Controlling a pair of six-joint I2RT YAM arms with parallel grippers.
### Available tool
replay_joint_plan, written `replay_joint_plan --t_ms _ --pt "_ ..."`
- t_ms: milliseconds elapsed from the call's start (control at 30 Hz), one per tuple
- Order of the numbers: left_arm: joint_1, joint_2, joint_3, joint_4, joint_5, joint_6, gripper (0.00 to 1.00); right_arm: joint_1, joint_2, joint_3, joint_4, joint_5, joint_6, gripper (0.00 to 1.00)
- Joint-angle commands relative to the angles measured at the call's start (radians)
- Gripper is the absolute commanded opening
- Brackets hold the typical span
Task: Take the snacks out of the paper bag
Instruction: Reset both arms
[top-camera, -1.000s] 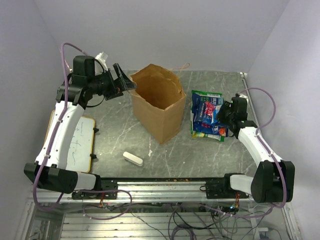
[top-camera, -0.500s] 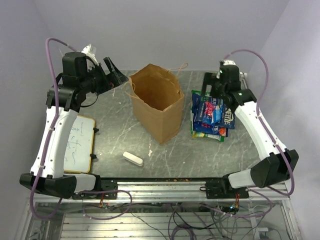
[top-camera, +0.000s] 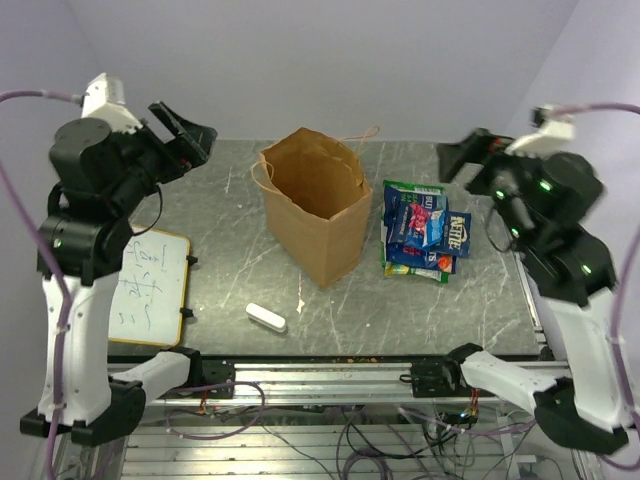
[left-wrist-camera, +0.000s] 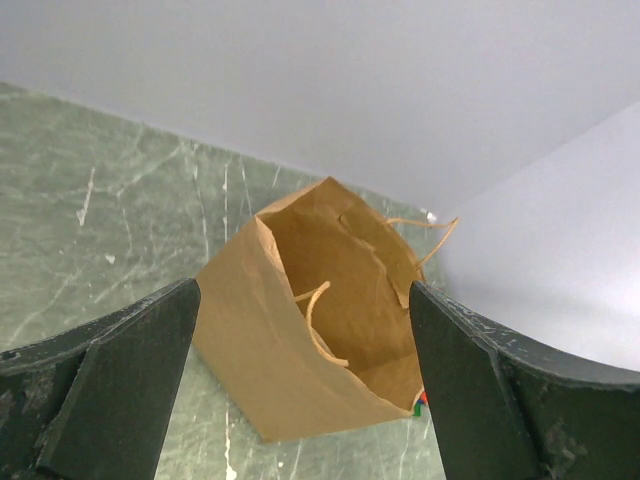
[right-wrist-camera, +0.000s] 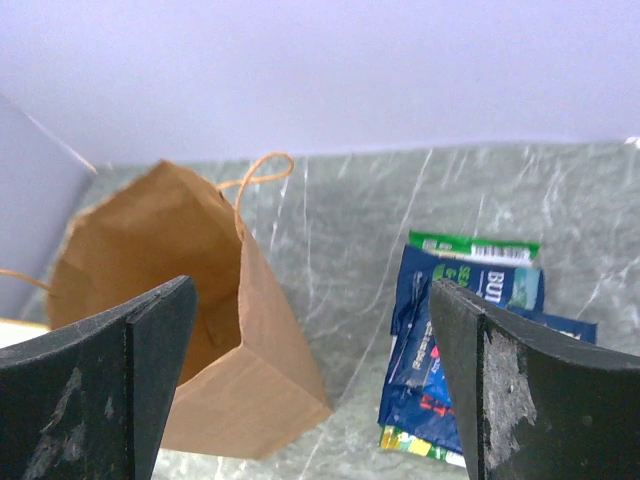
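The brown paper bag (top-camera: 315, 205) stands upright and open in the middle of the table; it also shows in the left wrist view (left-wrist-camera: 320, 315) and the right wrist view (right-wrist-camera: 190, 320). Its inside looks empty. The snacks (top-camera: 422, 230), blue and green foil packets, lie stacked on the table right of the bag, also in the right wrist view (right-wrist-camera: 470, 340). My left gripper (top-camera: 185, 140) is raised high at the back left, open and empty. My right gripper (top-camera: 468, 158) is raised high at the back right above the packets, open and empty.
A small white oblong block (top-camera: 266, 317) lies near the front edge, left of the bag. A white board with a wooden frame (top-camera: 150, 285) lies at the left. Purple walls close in the back and sides.
Both arms have risen and pulled back from the table. The right gripper has left the packets and lifted away empty. The bag and packets have stayed in place.
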Motion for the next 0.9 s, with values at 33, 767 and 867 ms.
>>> replay_joint_plan --t_ms 33,767,867 --pt "0.007 -0.083 0.02 0.032 -0.113 -0.007 0.96 -0.004 -0.087 -0.005 -0.022 0.125 -0.005 1.0" --pt "0.007 -0.158 0.002 -0.037 -0.172 -0.036 0.96 -0.003 -0.066 0.039 -0.075 0.204 0.039 1.0" --pt "0.007 -0.162 -0.011 -0.035 -0.15 -0.046 0.96 -0.003 -0.076 0.006 -0.051 0.227 0.016 1.0"
